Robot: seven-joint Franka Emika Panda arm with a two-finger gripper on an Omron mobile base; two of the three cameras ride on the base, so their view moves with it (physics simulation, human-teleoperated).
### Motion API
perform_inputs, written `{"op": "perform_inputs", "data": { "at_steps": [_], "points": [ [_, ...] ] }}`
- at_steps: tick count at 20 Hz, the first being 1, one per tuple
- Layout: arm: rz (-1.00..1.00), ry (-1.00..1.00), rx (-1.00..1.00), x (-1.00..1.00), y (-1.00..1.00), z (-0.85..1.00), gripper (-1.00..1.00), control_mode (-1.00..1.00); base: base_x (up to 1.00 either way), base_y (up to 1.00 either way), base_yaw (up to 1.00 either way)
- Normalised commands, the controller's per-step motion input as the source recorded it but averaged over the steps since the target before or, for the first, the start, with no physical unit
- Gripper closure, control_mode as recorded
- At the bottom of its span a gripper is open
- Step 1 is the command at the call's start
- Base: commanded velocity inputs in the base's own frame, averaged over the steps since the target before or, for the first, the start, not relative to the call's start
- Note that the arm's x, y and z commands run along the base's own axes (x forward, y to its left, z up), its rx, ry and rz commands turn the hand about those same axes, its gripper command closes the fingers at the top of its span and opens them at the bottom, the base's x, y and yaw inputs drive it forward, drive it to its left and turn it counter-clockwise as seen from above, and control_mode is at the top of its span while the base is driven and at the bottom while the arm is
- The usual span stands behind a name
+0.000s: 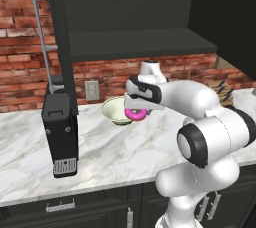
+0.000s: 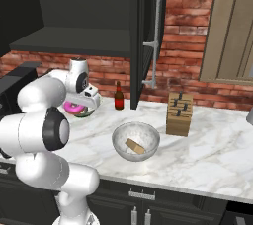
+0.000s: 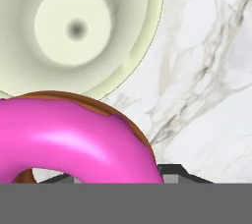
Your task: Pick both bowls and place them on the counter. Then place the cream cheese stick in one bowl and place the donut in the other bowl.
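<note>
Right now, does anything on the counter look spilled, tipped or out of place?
Nothing stands out. The cream bowl and the marbled bowl sit upright on the counter, the cream cheese stick lies inside the marbled bowl, and the donut is held at the gripper.

Lighting: even, bright, soft-edged shadows. Glare: broad sheen on donut (image 3: pixel 74 139) icing, toward 9 o'clock. Focus: sharp throughout, rendered, no blur.

Red brick wall (image 1: pixel 20 47), dark cabinets (image 1: pixel 130 17) (door open).
</note>
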Motion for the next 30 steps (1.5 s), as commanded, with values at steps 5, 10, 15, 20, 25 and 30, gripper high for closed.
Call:
{"op": "perform_inputs", "data": {
  "at_steps": [5,10,15,20,25,30],
  "points": [
    [0.00,-0.05,0.00,0.13,0.00,0.00,1.00,-1.00,0.00,0.00,0.00],
    [0.00,-0.01,0.00,0.21,0.00,0.00,1.00,-1.00,0.00,0.00,0.00],
    [0.00,0.00,0.00,0.27,0.01,0.00,1.00,-1.00,0.00,0.00,0.00],
    [0.00,0.00,0.00,0.27,0.04,0.00,1.00,-1.00,0.00,0.00,0.00],
    [0.00,0.00,0.00,0.26,0.07,-0.05,1.00,-1.00,0.00,0.00,0.00],
    [0.00,0.00,0.00,0.29,0.10,-0.15,1.00,-1.00,0.00,0.00,0.00]
  ]
}}
